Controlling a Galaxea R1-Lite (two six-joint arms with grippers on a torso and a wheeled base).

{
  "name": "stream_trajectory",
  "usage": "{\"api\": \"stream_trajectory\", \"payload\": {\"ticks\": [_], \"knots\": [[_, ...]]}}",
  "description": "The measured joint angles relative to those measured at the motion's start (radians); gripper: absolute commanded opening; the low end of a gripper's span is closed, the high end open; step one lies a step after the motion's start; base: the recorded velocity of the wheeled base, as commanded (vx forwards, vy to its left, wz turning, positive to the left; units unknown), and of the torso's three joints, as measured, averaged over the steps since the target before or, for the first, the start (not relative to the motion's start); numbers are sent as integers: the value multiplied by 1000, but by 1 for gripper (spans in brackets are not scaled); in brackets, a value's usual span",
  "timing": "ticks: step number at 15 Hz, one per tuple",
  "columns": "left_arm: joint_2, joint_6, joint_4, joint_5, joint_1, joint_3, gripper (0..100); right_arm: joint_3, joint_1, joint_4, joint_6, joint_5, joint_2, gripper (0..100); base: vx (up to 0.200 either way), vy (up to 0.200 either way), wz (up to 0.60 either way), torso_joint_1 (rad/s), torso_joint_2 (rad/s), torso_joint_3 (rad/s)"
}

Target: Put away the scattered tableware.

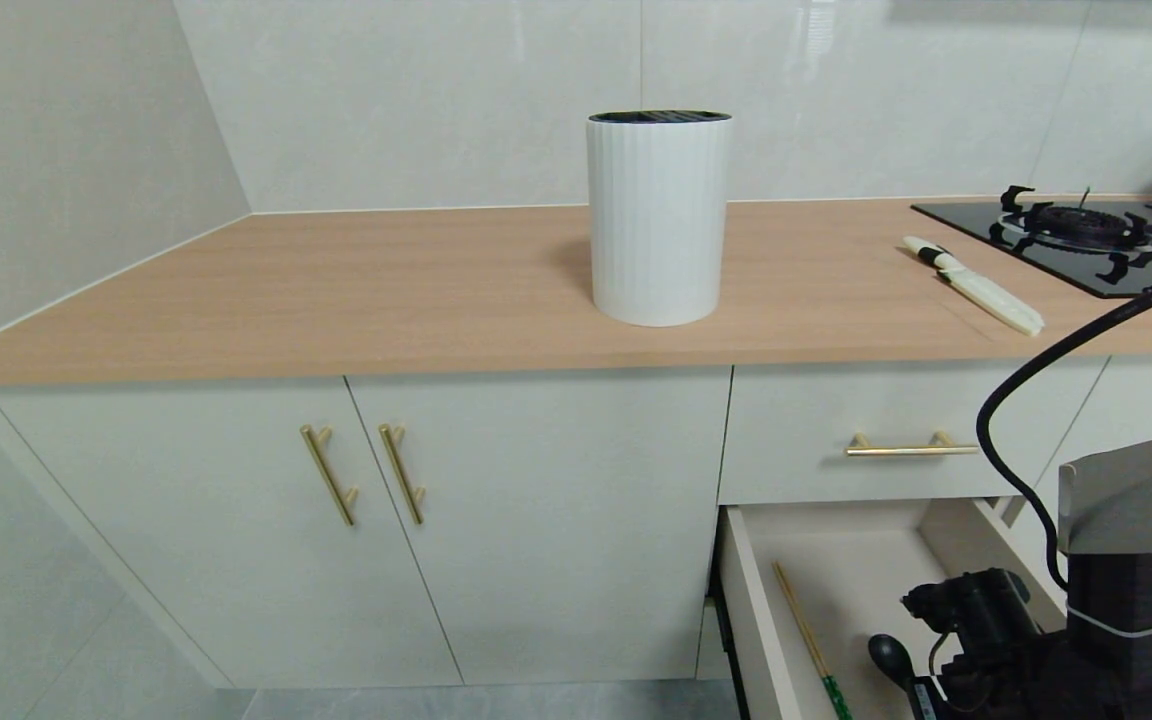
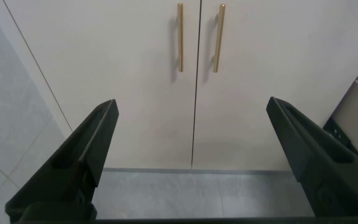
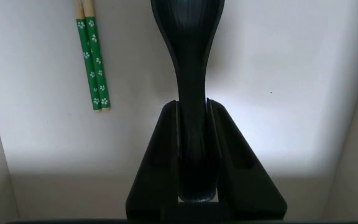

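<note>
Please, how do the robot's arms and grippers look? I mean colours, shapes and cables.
The left gripper has two black, wedge-shaped fingers. The right gripper is black too, and tapered. The right arm has a grey, box-shaped link above a black section; a black cable loops beside it, and a thin white band circles the black part.

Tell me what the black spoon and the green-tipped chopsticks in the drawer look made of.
Black long-handled spoon: likely plastic or lacquered wood, semi-gloss, sheen along handle.
Pale chopsticks with green flowered ends: probably bamboo or wood, matte tan shafts, painted tips.
</note>
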Motion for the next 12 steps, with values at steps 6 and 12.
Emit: {"api": "stream_trajectory", "payload": {"ticks": [6,12], "knots": [[0,0,0,0,0,0,100,2,0,-1,1,0,0,100,0,0,0,0,0,0],[0,0,0,0,0,0,100,98,0,-302,4,-72,-62,100,0,0,0,0,0,0]]}}
